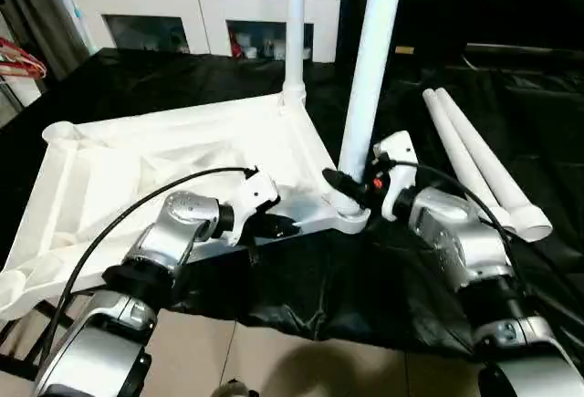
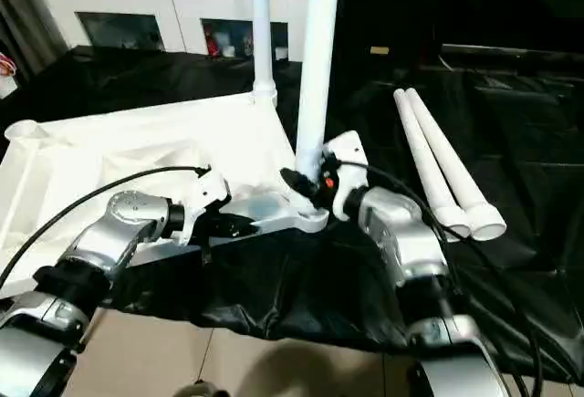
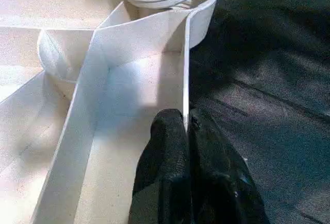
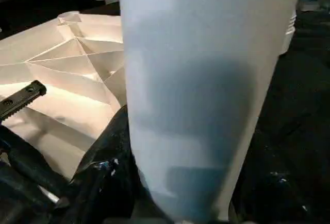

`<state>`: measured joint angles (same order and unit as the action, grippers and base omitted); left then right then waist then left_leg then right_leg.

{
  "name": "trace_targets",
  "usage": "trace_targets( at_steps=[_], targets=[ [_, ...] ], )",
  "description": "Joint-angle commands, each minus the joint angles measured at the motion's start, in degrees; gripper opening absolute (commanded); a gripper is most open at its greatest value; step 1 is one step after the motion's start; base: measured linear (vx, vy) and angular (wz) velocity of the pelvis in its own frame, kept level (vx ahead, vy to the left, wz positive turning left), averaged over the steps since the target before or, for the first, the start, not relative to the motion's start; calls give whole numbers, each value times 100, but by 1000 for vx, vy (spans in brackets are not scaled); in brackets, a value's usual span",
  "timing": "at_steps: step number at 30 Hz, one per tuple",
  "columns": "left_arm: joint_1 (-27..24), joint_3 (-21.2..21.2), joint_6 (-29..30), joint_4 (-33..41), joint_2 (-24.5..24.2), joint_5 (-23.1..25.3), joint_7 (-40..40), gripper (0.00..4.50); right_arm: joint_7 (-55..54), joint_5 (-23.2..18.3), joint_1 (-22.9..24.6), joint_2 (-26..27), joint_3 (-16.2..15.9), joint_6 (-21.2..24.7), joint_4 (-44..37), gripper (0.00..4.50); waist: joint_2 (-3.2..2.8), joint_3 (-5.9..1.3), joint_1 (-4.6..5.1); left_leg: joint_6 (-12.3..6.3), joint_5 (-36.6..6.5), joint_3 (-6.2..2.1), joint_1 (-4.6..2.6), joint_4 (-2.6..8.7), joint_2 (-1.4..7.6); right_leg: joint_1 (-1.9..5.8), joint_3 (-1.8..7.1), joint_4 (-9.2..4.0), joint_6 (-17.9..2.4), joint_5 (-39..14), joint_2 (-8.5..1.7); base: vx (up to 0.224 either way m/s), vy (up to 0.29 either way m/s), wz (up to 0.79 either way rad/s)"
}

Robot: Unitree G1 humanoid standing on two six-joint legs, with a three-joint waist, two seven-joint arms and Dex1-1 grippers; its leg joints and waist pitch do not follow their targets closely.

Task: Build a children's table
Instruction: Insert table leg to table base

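The white table top (image 1: 137, 155) lies upside down on the black cloth, ribs up. One white leg (image 1: 295, 23) stands in the far corner socket. A second leg (image 1: 372, 68) stands in the near right corner socket. My right gripper (image 1: 347, 185) is shut on the base of this near leg (image 4: 206, 80). My left gripper (image 1: 276, 226) is shut on the thin front rim (image 3: 185, 80) of the table top, a little left of that corner, its fingertips (image 3: 170, 126) pinching the rim wall from both sides. Two loose legs (image 1: 479, 164) lie side by side to the right.
A black cloth (image 1: 365, 278) covers the work surface; its front edge hangs over bare floor (image 1: 274, 360) just below my arms. A white cabinet with glass doors (image 1: 201, 5) stands behind. Something red (image 1: 20, 59) sits at the far left.
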<state>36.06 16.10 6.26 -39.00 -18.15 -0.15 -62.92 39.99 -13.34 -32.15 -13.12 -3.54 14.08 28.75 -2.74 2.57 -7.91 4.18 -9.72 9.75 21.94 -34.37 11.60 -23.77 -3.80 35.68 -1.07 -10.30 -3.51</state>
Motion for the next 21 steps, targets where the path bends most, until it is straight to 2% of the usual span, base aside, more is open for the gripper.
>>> trace_targets(
  at_steps=[1,4,10,11,17,21],
  targets=[
    [-171,128,105,-48,-69,92,-127,0,136,136,-13,-54,-115,130,236,193,96,-389,-6,-147,-1041,-35,-63,391,140,313,263,-444,-972,-1285,-471,0,0,0],
    [-147,114,106,-53,-83,104,-89,0,282,212,5,-124,-264,174,272,193,118,-380,-16,-144,-1075,-32,-67,394,138,322,263,-454,-937,-1355,-473,0,0,0],
    [-118,94,146,-11,-104,103,-77,0,406,147,87,-227,-254,346,44,193,122,-369,-9,-98,-1225,-36,-83,412,144,309,265,-486,-882,-1568,-471,0,0,0],
    [-143,100,179,90,-143,89,-140,0,472,115,159,-310,-245,461,-149,193,106,-367,-15,-87,-1226,-44,-82,420,149,316,265,-475,-865,-1561,-462,0,0,0],
    [-305,154,395,622,-296,10,-389,0,630,-6,427,-537,-238,758,-707,193,103,-389,-28,-110,-1119,-40,-68,411,157,326,266,-456,-942,-1224,-464,0,0,0],
    [-366,167,463,820,-345,-5,-447,0,644,-24,543,-596,-211,849,-878,193,84,-381,-30,-62,-1257,-45,-88,422,158,314,264,-475,-949,-1331,-462,0,0,0]
  ],
)
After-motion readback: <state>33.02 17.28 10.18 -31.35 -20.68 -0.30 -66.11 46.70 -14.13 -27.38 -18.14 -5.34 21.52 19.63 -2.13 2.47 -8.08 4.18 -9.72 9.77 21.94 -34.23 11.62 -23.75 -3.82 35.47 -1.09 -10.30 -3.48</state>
